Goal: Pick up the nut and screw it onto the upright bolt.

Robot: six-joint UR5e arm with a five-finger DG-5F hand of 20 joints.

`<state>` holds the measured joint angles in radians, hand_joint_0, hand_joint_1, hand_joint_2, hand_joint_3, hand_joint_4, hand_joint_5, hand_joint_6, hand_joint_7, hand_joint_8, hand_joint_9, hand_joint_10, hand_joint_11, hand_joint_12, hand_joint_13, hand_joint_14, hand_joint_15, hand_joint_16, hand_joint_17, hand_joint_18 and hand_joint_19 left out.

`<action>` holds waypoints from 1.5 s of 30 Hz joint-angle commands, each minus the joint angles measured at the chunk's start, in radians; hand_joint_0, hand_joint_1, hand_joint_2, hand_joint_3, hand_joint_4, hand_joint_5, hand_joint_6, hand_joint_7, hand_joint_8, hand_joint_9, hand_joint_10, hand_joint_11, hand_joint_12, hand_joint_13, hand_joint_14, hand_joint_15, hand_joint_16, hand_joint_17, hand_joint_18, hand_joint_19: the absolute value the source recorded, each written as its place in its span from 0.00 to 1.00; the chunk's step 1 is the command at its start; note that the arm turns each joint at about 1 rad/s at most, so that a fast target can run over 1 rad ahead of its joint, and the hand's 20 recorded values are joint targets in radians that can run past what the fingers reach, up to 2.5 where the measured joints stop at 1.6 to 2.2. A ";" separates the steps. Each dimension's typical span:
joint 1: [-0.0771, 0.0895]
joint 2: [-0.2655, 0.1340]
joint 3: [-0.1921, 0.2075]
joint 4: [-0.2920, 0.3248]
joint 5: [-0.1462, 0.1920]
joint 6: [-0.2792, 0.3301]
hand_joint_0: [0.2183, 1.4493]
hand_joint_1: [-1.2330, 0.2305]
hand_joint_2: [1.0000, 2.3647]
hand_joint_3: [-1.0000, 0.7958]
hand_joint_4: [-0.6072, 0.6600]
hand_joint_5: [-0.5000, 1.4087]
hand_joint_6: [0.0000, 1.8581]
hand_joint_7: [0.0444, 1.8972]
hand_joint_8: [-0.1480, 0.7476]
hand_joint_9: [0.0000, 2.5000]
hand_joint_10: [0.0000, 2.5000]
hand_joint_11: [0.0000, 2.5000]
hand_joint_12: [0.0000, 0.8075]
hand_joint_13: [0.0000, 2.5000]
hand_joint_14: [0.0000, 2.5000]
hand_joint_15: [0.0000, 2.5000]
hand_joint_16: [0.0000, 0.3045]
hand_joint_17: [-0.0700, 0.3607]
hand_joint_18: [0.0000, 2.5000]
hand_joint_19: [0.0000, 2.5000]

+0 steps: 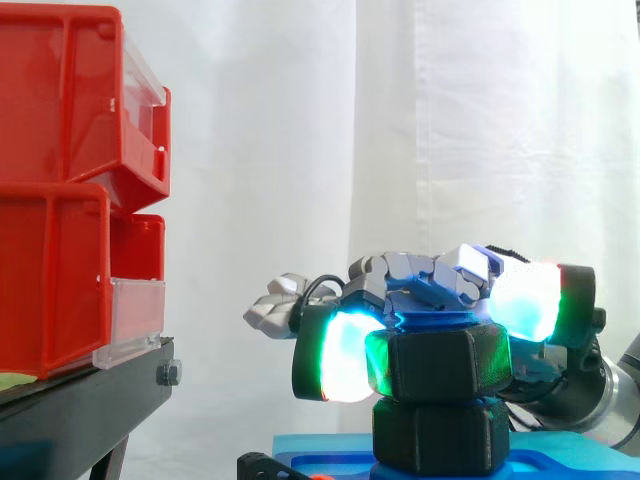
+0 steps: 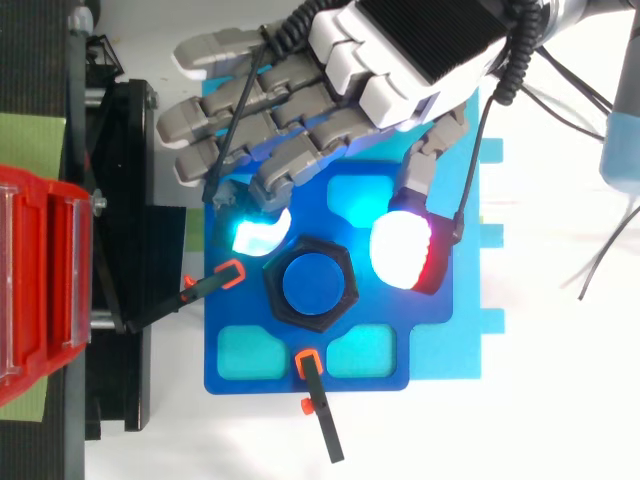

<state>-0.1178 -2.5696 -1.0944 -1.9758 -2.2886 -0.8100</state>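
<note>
One black nut (image 1: 440, 365) on one blue bolt (image 2: 318, 283), between the robot hand's (image 2: 420, 50) glowing pads, second black nut (image 1: 440, 435) beneath, one blue base (image 2: 390, 305), two red bins (image 1: 60, 100)

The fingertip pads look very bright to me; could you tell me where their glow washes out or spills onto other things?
Side view: both pads of the hand burn out to white at their centres, and green light tints the left face of the black nut. Top view: one pad is blown white with a red edge; the other throws cyan onto the blue base.
</note>
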 commanded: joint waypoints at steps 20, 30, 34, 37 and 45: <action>0.006 -0.001 0.027 0.002 0.000 0.018 0.07 0.53 0.00 0.28 0.58 0.11 0.27 0.35 0.42 0.00 0.00 0.00 0.48 0.00 0.00 0.00 0.19 0.46 0.00 0.00; 0.021 0.000 0.025 -0.011 0.005 0.018 0.07 0.60 0.00 0.28 0.63 0.13 0.27 0.39 0.44 0.02 0.00 0.00 0.49 0.00 0.00 0.00 0.18 0.45 0.00 0.00; 0.024 0.000 0.024 -0.023 0.005 0.023 0.08 0.62 0.00 0.28 0.64 0.13 0.27 0.42 0.45 0.03 0.00 0.00 0.48 0.00 0.00 0.00 0.18 0.45 0.00 0.00; 0.026 0.000 0.024 -0.025 0.003 0.029 0.08 0.64 0.00 0.28 0.65 0.14 0.27 0.45 0.45 0.04 0.00 0.00 0.48 0.00 0.00 0.00 0.18 0.45 0.00 0.00; 0.023 0.000 0.021 -0.026 -0.002 0.035 0.08 0.66 0.00 0.28 0.69 0.15 0.27 0.52 0.47 0.07 0.00 0.00 0.48 0.00 0.00 0.00 0.17 0.44 0.00 0.00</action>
<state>-0.0928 -2.5695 -1.0732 -2.0016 -2.2864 -0.7784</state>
